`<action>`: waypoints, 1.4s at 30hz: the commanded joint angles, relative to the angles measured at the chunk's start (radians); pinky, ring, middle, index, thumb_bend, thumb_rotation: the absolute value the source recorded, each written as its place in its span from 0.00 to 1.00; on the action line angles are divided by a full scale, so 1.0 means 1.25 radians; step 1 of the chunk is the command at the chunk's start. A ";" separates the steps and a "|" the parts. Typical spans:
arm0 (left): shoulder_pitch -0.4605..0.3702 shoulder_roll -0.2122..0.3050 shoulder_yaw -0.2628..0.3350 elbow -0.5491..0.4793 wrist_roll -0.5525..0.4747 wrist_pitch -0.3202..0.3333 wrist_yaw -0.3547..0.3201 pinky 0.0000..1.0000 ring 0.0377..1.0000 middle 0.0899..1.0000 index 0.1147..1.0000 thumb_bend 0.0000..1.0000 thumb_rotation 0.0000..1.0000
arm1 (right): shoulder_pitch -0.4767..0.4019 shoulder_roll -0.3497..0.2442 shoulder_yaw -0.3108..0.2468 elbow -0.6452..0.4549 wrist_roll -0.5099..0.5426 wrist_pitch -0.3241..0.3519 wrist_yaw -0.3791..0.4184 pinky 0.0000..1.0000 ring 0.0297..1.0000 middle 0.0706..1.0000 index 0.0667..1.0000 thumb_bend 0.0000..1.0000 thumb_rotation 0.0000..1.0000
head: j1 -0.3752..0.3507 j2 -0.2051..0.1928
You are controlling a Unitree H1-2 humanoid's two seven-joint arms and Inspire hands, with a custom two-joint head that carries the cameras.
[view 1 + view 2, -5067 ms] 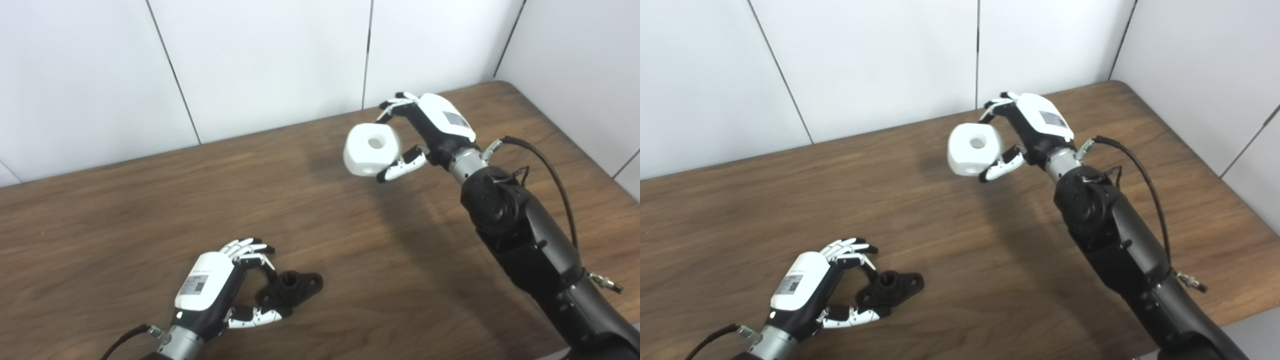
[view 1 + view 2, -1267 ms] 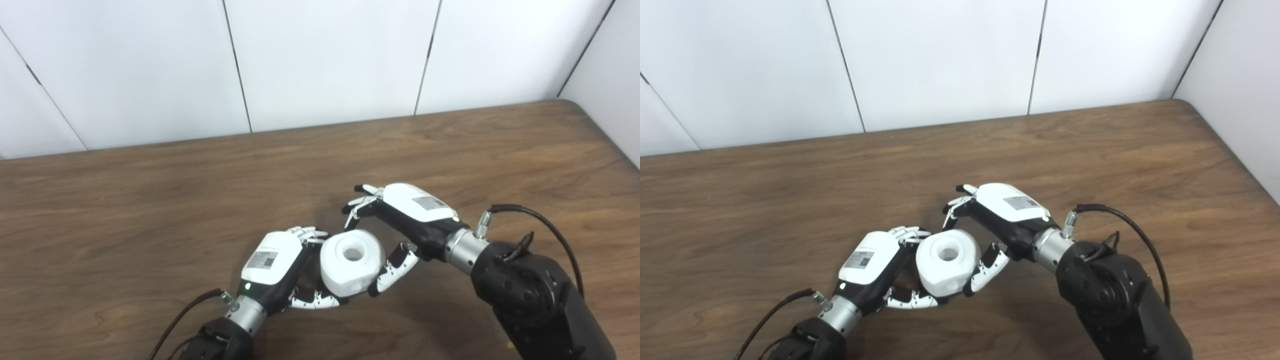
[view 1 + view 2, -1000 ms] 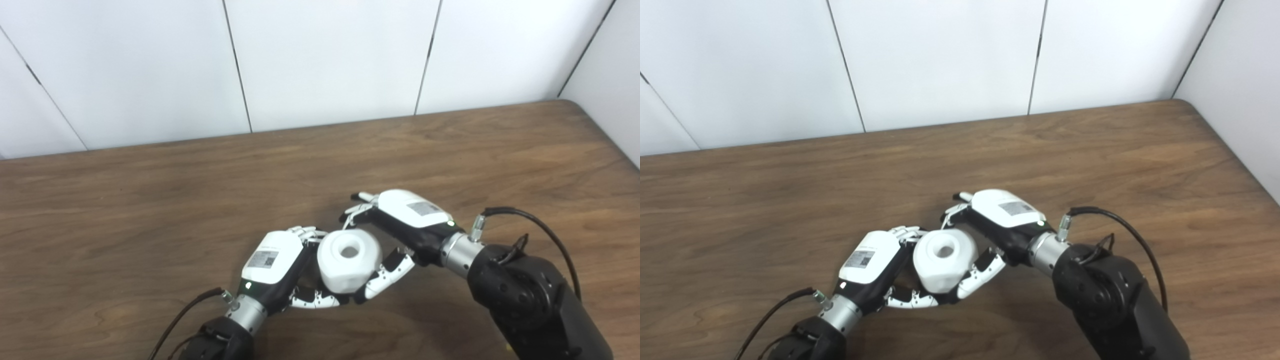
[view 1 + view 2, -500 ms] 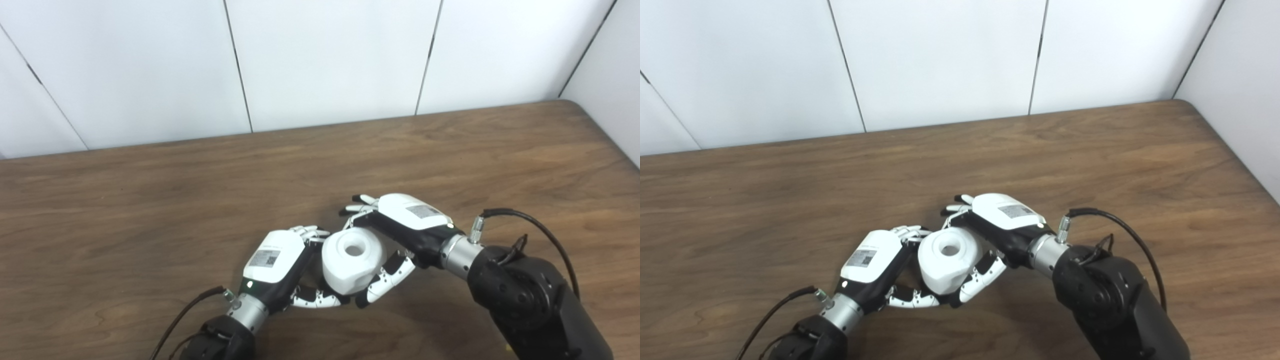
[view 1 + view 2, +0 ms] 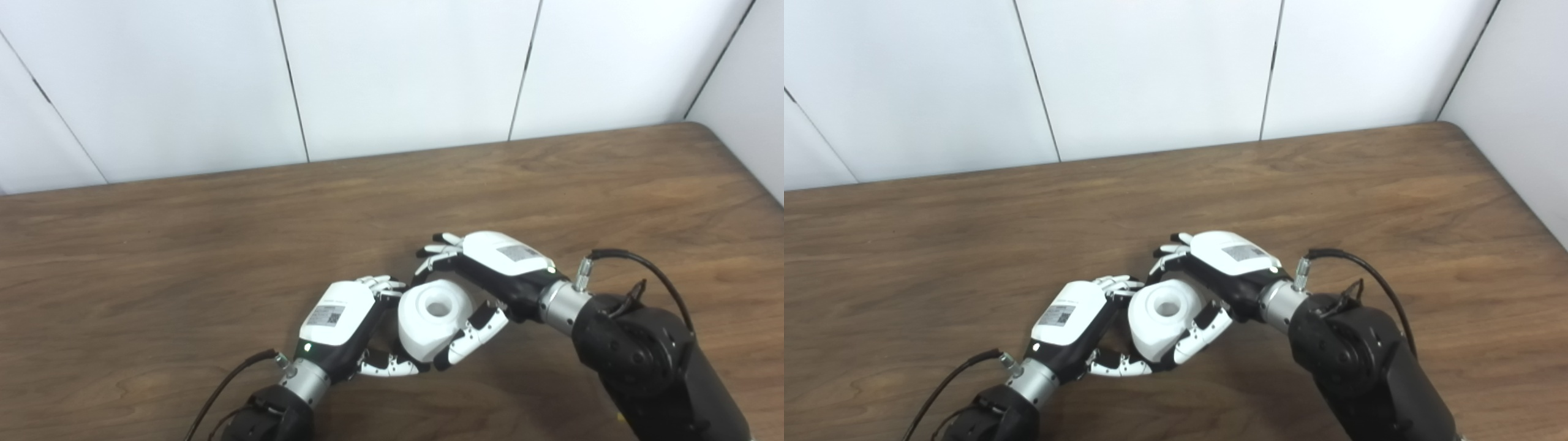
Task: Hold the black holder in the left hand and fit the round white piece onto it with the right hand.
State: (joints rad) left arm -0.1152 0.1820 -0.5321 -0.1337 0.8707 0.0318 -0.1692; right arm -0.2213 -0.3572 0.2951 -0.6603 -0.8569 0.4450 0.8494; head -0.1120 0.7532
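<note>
The round white piece hides the black holder entirely.

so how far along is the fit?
Done: the two parts are brought together. In hand: right hand is open around the white piece against the left hand, which hides the black holder. Left: confirming it is seated, then releasing.

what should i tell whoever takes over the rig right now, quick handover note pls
Right hand: open around the round white piece, hole facing up.
Left hand: curled against the piece's near-left side; the black holder is hidden, so its grip can't be confirmed.
Both sit low over the wooden table, near its front middle.
Done: piece brought to the left hand.
Left: confirm seating on the holder, then release.
</note>
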 commanded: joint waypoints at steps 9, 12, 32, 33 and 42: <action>0.022 0.010 -0.019 0.047 -0.007 0.022 -0.061 0.84 0.86 0.77 0.42 0.52 0.05 | -0.085 -0.009 -0.026 -0.067 -0.010 0.011 0.062 0.97 1.00 0.90 0.72 1.00 0.42 | -0.002 0.000; 0.021 0.011 -0.020 0.049 -0.004 0.020 -0.060 0.84 0.86 0.77 0.42 0.52 0.05 | -0.103 -0.010 -0.037 -0.081 -0.013 0.016 0.089 0.97 1.00 0.90 0.75 1.00 0.43 | -0.002 0.000; 0.017 0.006 -0.001 0.042 -0.047 0.040 -0.081 0.80 0.85 0.78 0.42 0.52 0.05 | -0.193 0.021 -0.151 -0.123 -0.033 0.019 0.250 0.93 0.98 0.90 0.78 1.00 0.46 | 0.000 -0.002; 0.017 0.005 0.002 0.039 -0.050 0.046 -0.085 0.80 0.85 0.77 0.42 0.52 0.05 | -0.194 0.022 -0.152 -0.123 -0.033 0.019 0.252 0.93 0.98 0.90 0.79 1.00 0.46 | 0.000 -0.002; 0.006 0.025 0.019 -0.035 -0.057 0.134 -0.205 0.80 0.84 0.80 0.72 0.96 0.14 | -0.189 0.025 -0.158 -0.115 -0.032 0.019 0.246 0.92 0.98 0.90 0.79 1.00 0.48 | 0.002 -0.002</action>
State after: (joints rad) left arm -0.1353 0.1711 -0.4987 -0.1986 0.8170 0.1149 -0.2967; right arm -0.4232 -0.3291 0.1156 -0.7889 -0.8946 0.4641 1.1482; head -0.1089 0.7501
